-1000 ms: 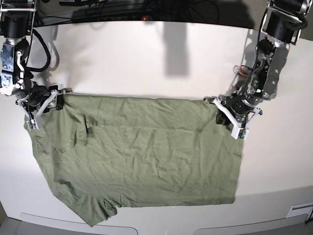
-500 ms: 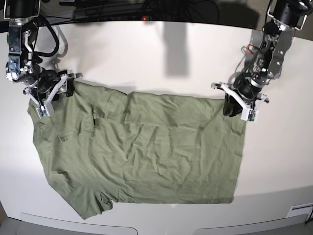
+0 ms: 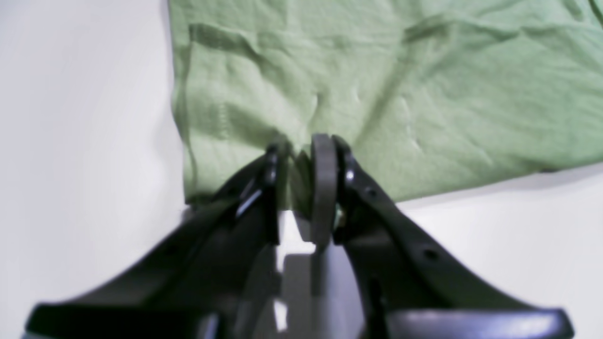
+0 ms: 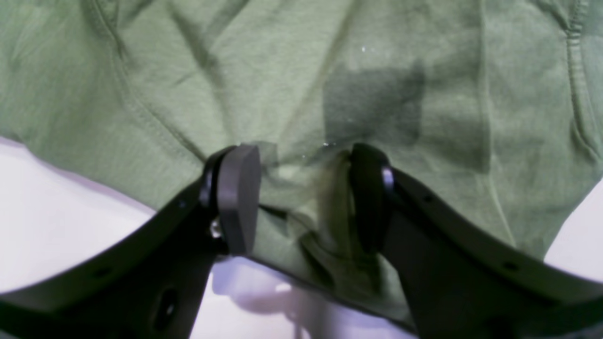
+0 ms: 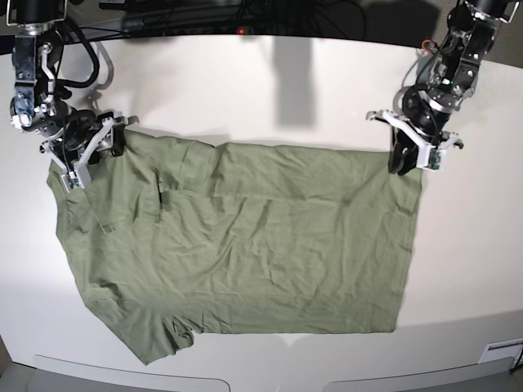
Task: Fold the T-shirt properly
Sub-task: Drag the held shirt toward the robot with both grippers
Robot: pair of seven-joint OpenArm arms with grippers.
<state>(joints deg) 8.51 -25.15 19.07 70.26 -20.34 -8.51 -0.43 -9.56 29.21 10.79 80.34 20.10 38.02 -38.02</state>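
We found the T-shirt (image 5: 245, 245) spread nearly flat on the white table (image 5: 270, 90), wrinkled but open, with its far edge pulled into a fairly straight line between the two arms. Our reading was that this edge was held taut to smooth the cloth and square it up for a fold.

The left end effector (image 3: 301, 174) gripped the far hem corner of the T-shirt. In its wrist view the jaws stood almost together, with a thin pinch of green cloth between them. In the base view, the left end effector (image 5: 415, 147) sat right on that corner.

The right end effector (image 4: 301, 193) gripped the far edge at the T-shirt's shoulder end. Its jaws stood farther apart, with a thicker bunch of cloth gathered between the pads, and the sleeve seam ran just beside it. In the base view, the right end effector (image 5: 82, 151) touched that shoulder edge.

The long axis of the T-shirt ran across the table from one end effector to the other. The straight hem lay at the left end effector's side, and the sleeves and shoulders at the right end effector's side. The nearer sleeve trailed from the body toward the table's front edge.
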